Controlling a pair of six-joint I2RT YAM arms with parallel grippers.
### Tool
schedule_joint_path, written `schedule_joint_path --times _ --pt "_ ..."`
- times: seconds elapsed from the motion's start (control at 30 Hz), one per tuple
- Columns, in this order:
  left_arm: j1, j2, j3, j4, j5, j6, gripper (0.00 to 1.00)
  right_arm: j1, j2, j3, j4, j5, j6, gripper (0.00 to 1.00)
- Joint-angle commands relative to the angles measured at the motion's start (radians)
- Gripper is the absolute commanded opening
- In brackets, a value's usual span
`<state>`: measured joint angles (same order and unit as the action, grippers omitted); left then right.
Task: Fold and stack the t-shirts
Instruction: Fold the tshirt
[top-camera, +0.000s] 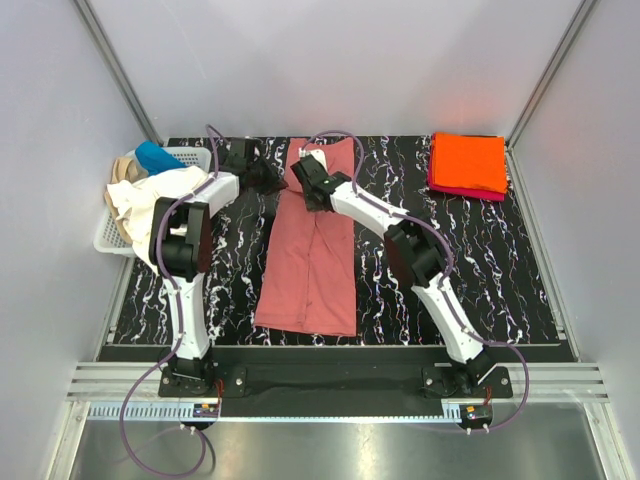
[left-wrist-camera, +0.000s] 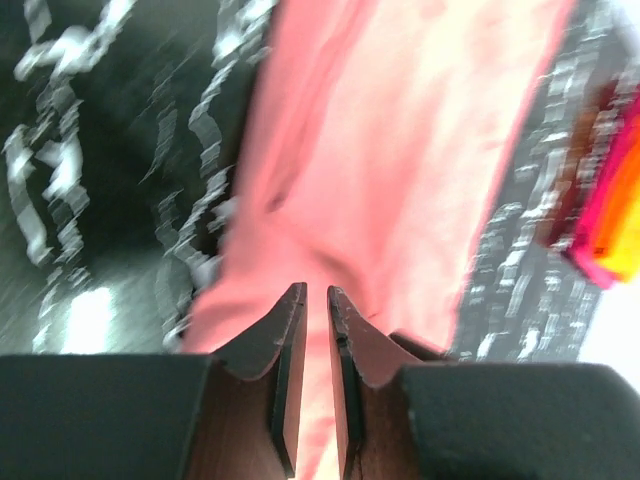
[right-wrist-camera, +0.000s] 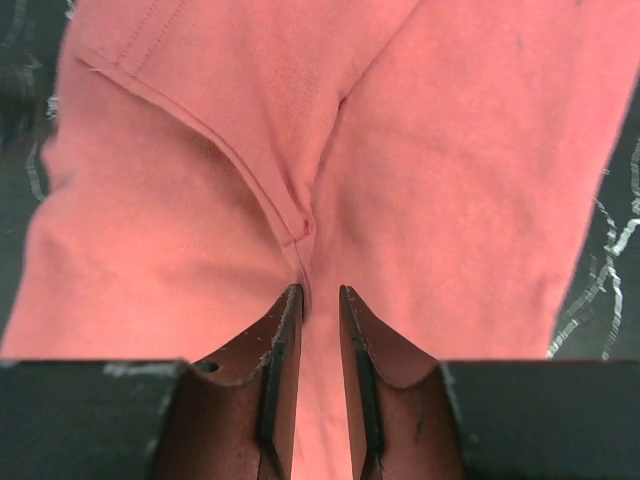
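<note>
A dusty salmon-pink t-shirt (top-camera: 312, 260), folded into a long narrow strip, lies down the middle of the black marbled table. My left gripper (top-camera: 264, 177) is at the strip's far left corner. My right gripper (top-camera: 306, 178) is on its far end. In the left wrist view, which is blurred, the jaws (left-wrist-camera: 315, 290) stand nearly closed with pink cloth (left-wrist-camera: 390, 150) between them. In the right wrist view the jaws (right-wrist-camera: 320, 290) stand part open just above the pink shirt (right-wrist-camera: 450, 180) beside a seam. A folded orange tee (top-camera: 468, 160) lies on a magenta one (top-camera: 462, 190) at the far right.
A white lattice basket (top-camera: 108, 240) at the far left edge holds cream-white (top-camera: 150, 195), tan (top-camera: 122, 170) and blue (top-camera: 155, 157) tees. The orange and magenta stack also shows in the left wrist view (left-wrist-camera: 612, 230). Grey walls close in the table's sides and back.
</note>
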<state>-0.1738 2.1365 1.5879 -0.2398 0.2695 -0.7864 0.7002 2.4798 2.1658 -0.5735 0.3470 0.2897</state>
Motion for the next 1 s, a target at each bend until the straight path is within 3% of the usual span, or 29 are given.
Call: schedule_joint_path --times 0.0,0.3,0.57,0.97 --pt "0.008 -0.004 0.064 0.114 0.076 0.010 0.20 -0.004 -0.140 -0.029 0.006 -0.006 0.025 0.28" --pt "0.005 0.132 0.110 0.174 0.184 0.022 0.20 -0.002 -0.314 -0.196 0.020 -0.069 0.098 0.27" --pt "-0.001 0.197 0.121 0.120 0.177 0.084 0.20 -0.022 -0.311 -0.238 0.044 -0.115 0.123 0.24" --pt "-0.004 0.039 0.165 0.042 0.292 0.125 0.28 -0.068 -0.430 -0.357 0.041 -0.170 0.163 0.25"
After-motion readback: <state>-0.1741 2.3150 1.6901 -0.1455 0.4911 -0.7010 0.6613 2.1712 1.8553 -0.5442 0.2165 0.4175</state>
